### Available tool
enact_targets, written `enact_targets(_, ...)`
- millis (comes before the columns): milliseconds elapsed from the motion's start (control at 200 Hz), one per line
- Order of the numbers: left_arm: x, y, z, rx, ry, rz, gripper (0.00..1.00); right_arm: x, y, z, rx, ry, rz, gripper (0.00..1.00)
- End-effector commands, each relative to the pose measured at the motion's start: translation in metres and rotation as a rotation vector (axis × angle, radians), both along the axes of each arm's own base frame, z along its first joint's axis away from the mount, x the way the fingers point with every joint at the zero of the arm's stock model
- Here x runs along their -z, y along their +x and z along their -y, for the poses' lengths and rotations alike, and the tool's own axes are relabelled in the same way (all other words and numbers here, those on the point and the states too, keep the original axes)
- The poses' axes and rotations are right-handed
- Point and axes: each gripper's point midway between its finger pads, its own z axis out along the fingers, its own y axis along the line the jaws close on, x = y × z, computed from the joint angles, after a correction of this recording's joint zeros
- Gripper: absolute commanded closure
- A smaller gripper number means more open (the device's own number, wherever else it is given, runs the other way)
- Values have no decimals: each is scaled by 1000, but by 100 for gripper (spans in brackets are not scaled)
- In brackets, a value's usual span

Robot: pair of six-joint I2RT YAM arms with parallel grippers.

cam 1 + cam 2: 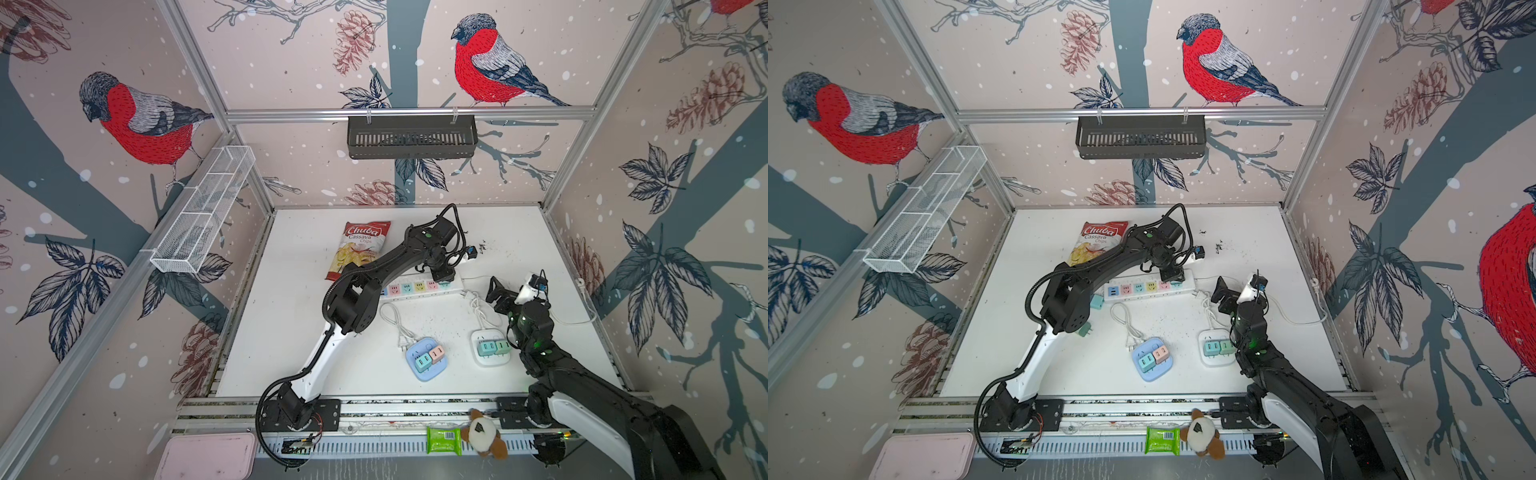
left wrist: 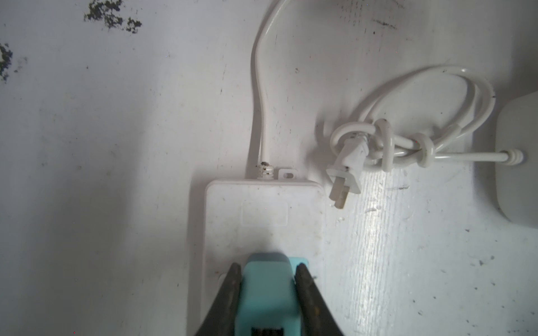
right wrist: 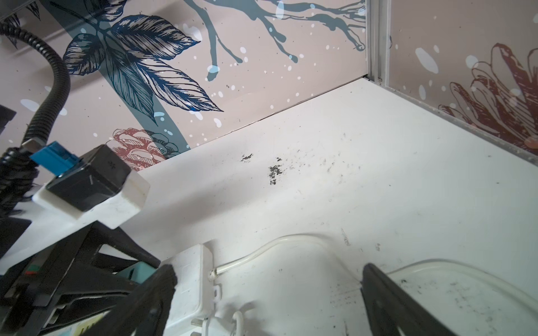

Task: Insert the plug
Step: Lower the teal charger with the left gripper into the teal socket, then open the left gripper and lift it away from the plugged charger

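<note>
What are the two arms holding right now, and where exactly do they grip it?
The left tool pinches a teal plug by its two opposite sides, at the white power strip. The right tool is open, holding nothing.

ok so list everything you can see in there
power strip: one, white with pastel sockets, mid table
teal plug: one, at the strip's end socket
chips bag: one, red, far side
blue socket cube: one, near side, holds adapters
white socket cube: one, right of blue
loose adapters: two, teal and green, by left arm
wire basket: one, white, left wall
black basket: one, back rail
pink tray, green packet, plush toy: one each, front ledge
left gripper: shut on teal plug
right gripper: open, empty
</note>
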Motion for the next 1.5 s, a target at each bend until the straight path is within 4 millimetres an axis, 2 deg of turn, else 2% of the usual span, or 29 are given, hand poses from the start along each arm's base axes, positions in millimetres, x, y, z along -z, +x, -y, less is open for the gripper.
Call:
enact_targets(0, 14, 0, -26, -14, 139, 7, 100, -2, -1, 5, 20, -4, 15, 0)
enact_targets(270, 41, 1, -30, -24, 194, -19, 100, -1, 1, 2, -10, -5, 5, 0)
enact_targets(295, 40, 0, -30, -25, 193, -21, 91, -2, 1, 2, -14, -4, 8, 0)
enact_targets(350, 33, 4, -27, -43, 173, -7, 61, -3, 0, 1, -19, -2, 14, 0)
enact_targets(360, 32, 4, -26, -47, 168, -4, 45, -3, 0, 1, -18, -3, 14, 0)
enact_targets(370, 29, 5, -26, -52, 163, 1, 18, -3, 0, 1, -17, -3, 15, 0)
enact_targets(375, 28, 5, -25, -54, 159, 3, 9, -3, 0, 1, -18, -3, 15, 0)
enact_targets(385, 27, 6, -25, -57, 153, 6, 3, -3, 0, 2, -16, -3, 14, 0)
enact_targets(465, 0, 8, -18, -82, 81, 37, 1, -3, 1, 0, -21, -4, 11, 0)
enact_targets(520, -25, 11, -16, -115, 18, 76, 1, -1, 2, 0, -24, -10, -1, 0)
enact_targets(590, -68, 14, -16, -172, -79, 144, 1, 1, 6, -2, -27, -15, -18, 0)
enact_targets(610, -85, 16, -15, -197, -118, 170, 1, 1, 7, -2, -24, -15, -22, 0)
enact_targets(685, -135, 17, -27, -291, -227, 254, 1, 4, 11, -2, -19, -19, -44, 0)
enact_targets(746, -172, 14, -44, -383, -303, 325, 1, 6, 13, -1, -10, -20, -62, 0)
enact_targets(766, -176, 12, -53, -412, -312, 342, 1, 6, 14, -1, -8, -20, -65, 0)
enact_targets(771, -183, 12, -54, -425, -329, 351, 1, 7, 14, -1, -7, -20, -68, 0)
enact_targets(841, -212, 7, -85, -563, -413, 426, 1, 8, 17, 1, 11, -19, -84, 0)
enact_targets(886, -231, 2, -110, -673, -475, 478, 1, 9, 18, 7, 50, -16, -107, 0)
enact_targets(916, -234, -1, -129, -754, -508, 502, 1, 10, 19, 10, 74, -14, -121, 0)
enact_targets(991, -254, -12, -186, -1018, -645, 534, 1, 14, 16, 23, 176, 62, -174, 0)
enact_targets(1021, -249, -18, -203, -1083, -685, 516, 1, 14, 14, 30, 222, 84, -188, 0)
enact_targets(1071, -248, -28, -219, -1105, -759, 494, 1, 10, 13, 32, 237, 92, -196, 0)
enact_targets(1156, -229, -41, -251, -1257, -840, 463, 1, 4, 11, 23, 197, 164, -208, 0)
enact_targets(1311, -179, -59, -335, -1854, -937, 435, 1, -17, 5, -3, 33, 245, -153, 1)
enact_targets(1371, -167, -67, -350, -1955, -894, 463, 2, -25, 0, -7, 9, 263, -133, 1)
enact_targets(1421, -165, -72, -359, -1981, -852, 533, 2, -32, -3, -13, -34, 274, -109, 0)
enact_targets(1491, -165, -77, -376, -2018, -796, 658, 3, -46, -7, -37, -195, 242, -62, 0)
